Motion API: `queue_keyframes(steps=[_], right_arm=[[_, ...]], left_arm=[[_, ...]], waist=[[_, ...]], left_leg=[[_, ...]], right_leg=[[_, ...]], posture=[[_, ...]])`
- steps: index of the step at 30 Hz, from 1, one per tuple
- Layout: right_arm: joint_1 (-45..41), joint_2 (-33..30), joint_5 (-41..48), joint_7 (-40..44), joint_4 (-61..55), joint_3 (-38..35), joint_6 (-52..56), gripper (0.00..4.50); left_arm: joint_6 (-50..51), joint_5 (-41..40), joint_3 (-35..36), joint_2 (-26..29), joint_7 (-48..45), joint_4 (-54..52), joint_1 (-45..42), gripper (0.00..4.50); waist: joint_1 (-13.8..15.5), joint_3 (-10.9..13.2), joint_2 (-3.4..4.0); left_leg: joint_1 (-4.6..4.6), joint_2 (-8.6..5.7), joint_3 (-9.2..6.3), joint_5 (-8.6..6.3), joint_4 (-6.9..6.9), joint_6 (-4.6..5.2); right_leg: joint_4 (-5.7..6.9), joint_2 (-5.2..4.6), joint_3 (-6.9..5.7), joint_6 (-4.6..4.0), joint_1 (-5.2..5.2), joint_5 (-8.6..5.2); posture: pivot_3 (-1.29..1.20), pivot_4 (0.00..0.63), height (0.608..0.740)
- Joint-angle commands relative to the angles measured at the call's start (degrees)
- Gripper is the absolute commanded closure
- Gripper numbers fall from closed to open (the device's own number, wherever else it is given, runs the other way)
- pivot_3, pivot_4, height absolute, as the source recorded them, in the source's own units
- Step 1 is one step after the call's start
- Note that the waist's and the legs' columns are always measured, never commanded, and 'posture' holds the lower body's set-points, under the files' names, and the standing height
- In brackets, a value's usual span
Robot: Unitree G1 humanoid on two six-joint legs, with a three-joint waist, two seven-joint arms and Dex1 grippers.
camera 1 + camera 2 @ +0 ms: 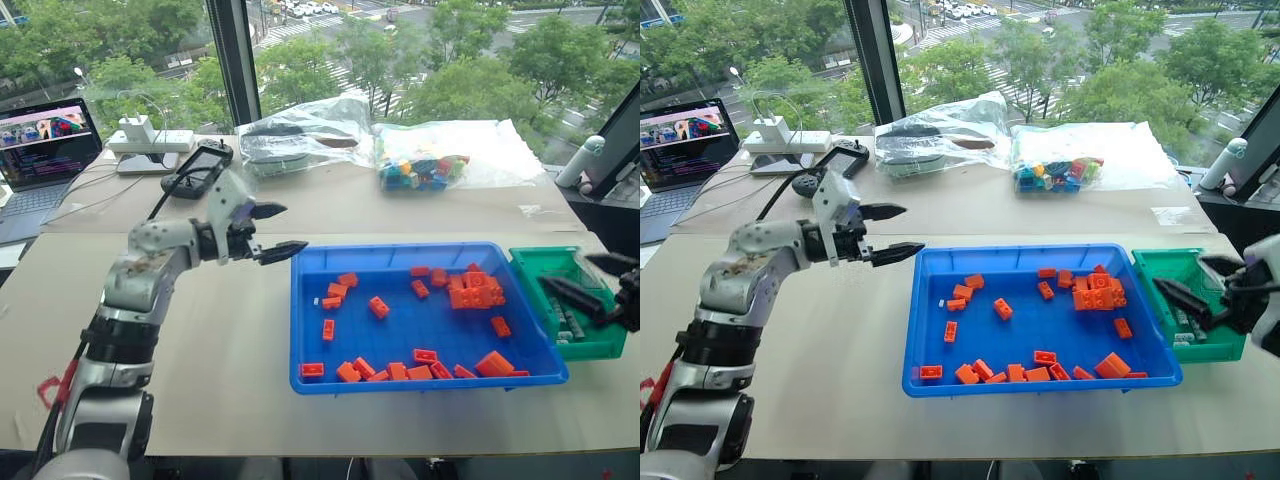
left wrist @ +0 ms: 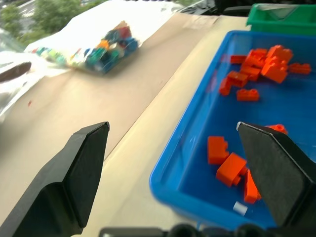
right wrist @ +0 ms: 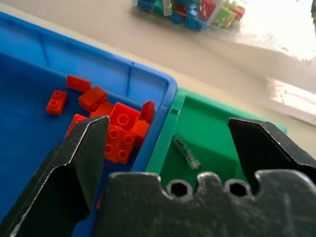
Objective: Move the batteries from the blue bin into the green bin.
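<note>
Slim grey-silver battery (image 3: pixel 186 152) lying slantwise in green bin (image 3: pixel 207 123).

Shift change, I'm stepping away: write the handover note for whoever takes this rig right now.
Left gripper: open, empty, in the air beside the blue bin's far left corner.
Right gripper: open, empty, over the green bin.
Batteries: several lie in the green bin; one shows clearly in the right wrist view.
Blue bin: orange bricks scattered inside; I can make out no battery among them, though one small pale piece lies near its left edge.
Done: batteries appear moved.
Left: check that pale piece and under the bricks.
</note>
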Motion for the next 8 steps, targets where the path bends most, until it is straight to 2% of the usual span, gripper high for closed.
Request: queue_keyframes(steps=[1,5,8], right_arm=[[1.9,0.9,1.6,-0.2,-2.2,-4.0,-1.9,0.03],[5.0,2.0,-0.1,-0.8,-1.2,-3.5,-4.5,0.03],[5.6,2.2,-0.5,-1.4,-0.7,-3.0,-5.8,0.03]], left_arm=[[-2.2,-0.2,2.9,0.0,2.9,-3.1,3.7,0.00],[-4.3,-0.1,3.5,-1.9,6.1,-2.5,6.9,0.00],[0.2,-1.7,2.0,-0.8,4.1,-2.8,6.6,0.00]], waist=[[0.0,0.0,0.00],[0.1,0.0,0.00],[0.1,0.0,-0.01]], left_leg=[[0.02,0.01,-0.02,0.00,-0.01,0.00],[0.10,0.00,-0.01,0.01,-0.01,-0.01],[0.09,-0.02,0.01,0.01,-0.01,-0.01]], right_leg=[[-0.04,0.01,0.00,0.00,0.00,0.00],[-0.07,0.01,-0.01,0.00,0.10,0.00],[-0.12,-0.01,0.00,0.00,0.11,0.00]], posture=[[0.00,0.150,0.732],[0.00,0.150,0.732],[0.00,0.150,0.732]])
